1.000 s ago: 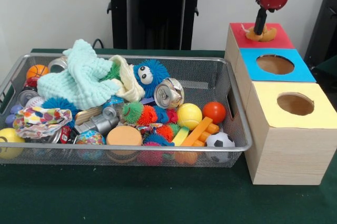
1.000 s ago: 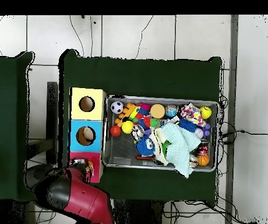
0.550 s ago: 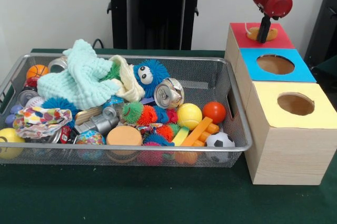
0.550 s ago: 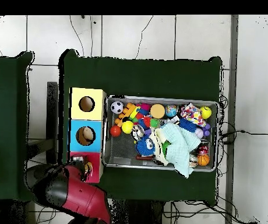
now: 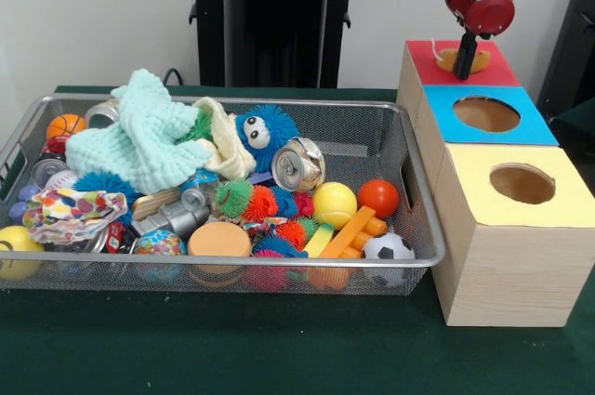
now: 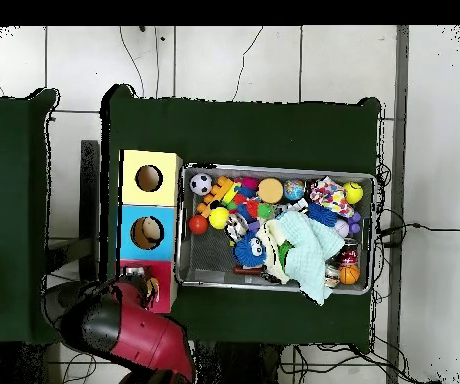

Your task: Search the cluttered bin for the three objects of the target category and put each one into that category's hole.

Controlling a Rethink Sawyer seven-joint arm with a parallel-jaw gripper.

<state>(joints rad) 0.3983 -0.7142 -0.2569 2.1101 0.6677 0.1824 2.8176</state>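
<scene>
Three wooden boxes stand in a row to the right of the bin: a red-topped box (image 5: 497, 70), a blue-topped box (image 5: 535, 127) and a yellow-topped box (image 5: 562, 204), each with a round hole. An orange object (image 5: 480, 60) lies in the red box's hole. My gripper (image 5: 464, 66) hangs directly over it at the end of the red and black arm (image 5: 479, 5); contact cannot be made out. In the overhead view the arm (image 6: 124, 330) covers part of the red box (image 6: 164, 272). The wire mesh bin (image 5: 279, 263) holds mixed toys, balls, cans and cloths.
The bin holds a mint cloth (image 5: 139, 139), a blue fuzzy toy (image 5: 265, 133), a crushed can (image 5: 297, 164), a yellow ball (image 5: 334, 204), a red ball (image 5: 377, 197) and a small soccer ball (image 5: 389, 248). Green cloth covers the table (image 5: 232, 348).
The gripper has moved down a little toward the red box's hole. The orange object has stayed in the hole, sitting lower than it did a second ago.
</scene>
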